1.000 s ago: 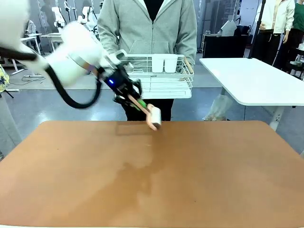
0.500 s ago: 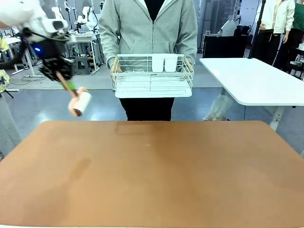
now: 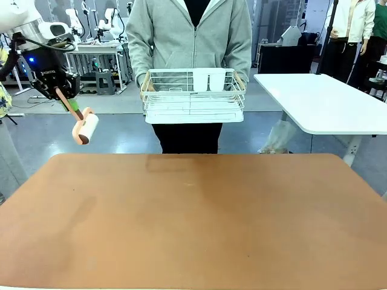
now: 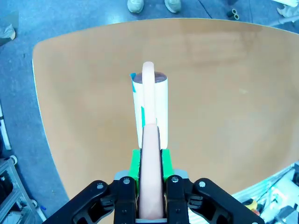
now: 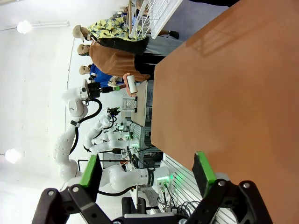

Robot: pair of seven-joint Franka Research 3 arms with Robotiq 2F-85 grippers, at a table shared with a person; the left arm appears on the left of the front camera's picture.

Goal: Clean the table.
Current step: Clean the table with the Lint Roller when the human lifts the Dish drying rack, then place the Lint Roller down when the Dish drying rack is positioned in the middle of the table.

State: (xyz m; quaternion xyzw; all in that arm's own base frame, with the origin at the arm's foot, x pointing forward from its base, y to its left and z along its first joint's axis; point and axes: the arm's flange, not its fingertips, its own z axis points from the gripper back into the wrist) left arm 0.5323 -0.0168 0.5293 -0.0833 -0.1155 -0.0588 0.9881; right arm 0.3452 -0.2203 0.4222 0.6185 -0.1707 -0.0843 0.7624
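a busy lab hall with other benches lies behind; in front spreads the reddish-brown table point(image 3: 193, 229), its top bare, with a white-topped table point(image 3: 320, 99) off to its far right. the left arm's fingers point(image 4: 134, 163) are clamped shut on the pink handle of a lint roller point(image 3: 85, 129), green pads pressed against either side of it. a second ago the roller was low at the far middle edge of the table, just in front of the person point(image 3: 190, 36). now it hangs in the air above the left part of the table, well apart from the top, roll pointing down. the person stands at the far side holding a white wire rack point(image 3: 193, 99) with two white cups in it, clear of the table. the right arm's fingers point(image 5: 91, 171) stand wide apart, holding nothing, near the table's edge. the swing away reads as the rolling pass being over. with the top looking clean, the task seems near its end, perhaps with the rack due to come back.
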